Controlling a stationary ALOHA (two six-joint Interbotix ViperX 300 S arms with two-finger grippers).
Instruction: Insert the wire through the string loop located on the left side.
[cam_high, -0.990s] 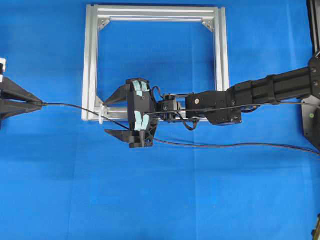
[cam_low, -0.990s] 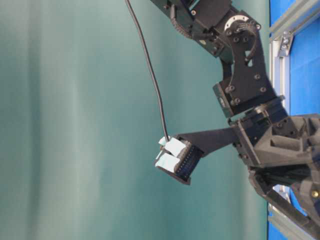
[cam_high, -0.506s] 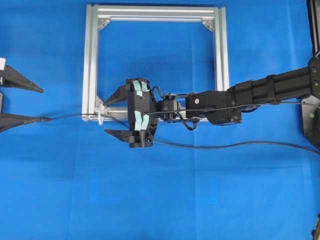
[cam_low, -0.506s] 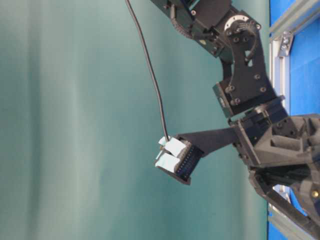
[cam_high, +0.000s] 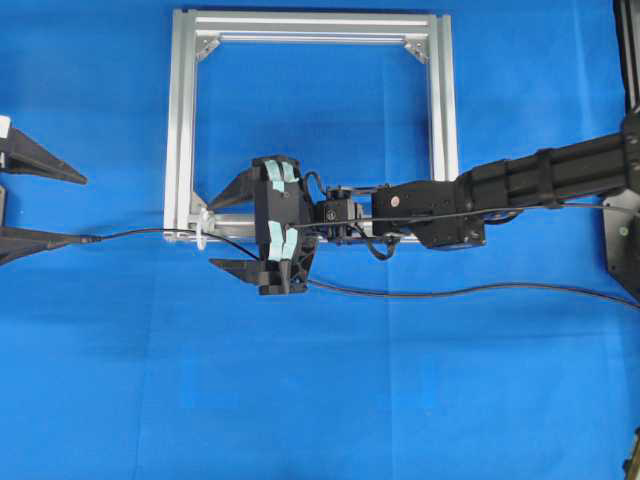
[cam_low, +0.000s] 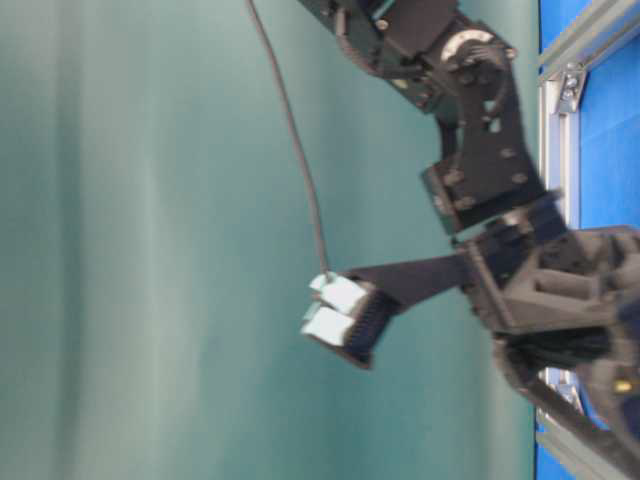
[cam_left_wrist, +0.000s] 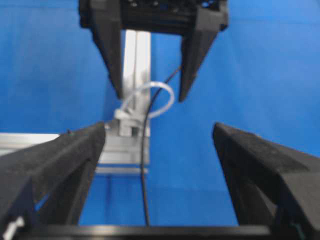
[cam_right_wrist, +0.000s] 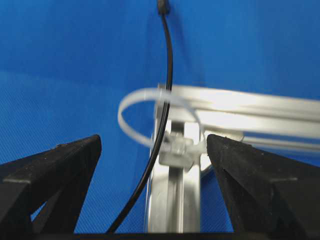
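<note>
The thin black wire (cam_high: 140, 233) comes in from the right, passes under my right gripper (cam_high: 210, 234) and runs through the whitish string loop (cam_high: 203, 236) at the silver frame's (cam_high: 180, 120) lower left corner. Its plug end lies by the lower finger of my left gripper (cam_high: 45, 203), which is open and clamps nothing. In the left wrist view the wire (cam_left_wrist: 144, 165) lies between the spread fingers and reaches the loop (cam_left_wrist: 171, 97). In the right wrist view the wire (cam_right_wrist: 169, 65) crosses the loop (cam_right_wrist: 120, 115) between open, empty jaws.
The frame lies flat on blue cloth (cam_high: 320, 400). My right arm (cam_high: 520, 180) stretches across the frame's lower bar from the right edge. The table-level view shows only the right arm's wrist (cam_low: 500, 200) with a cable hanging beside it.
My left gripper was shut on the wire's end and has opened. The freed wire now sags slightly beside its lower finger. The right gripper stays open over the loop.
</note>
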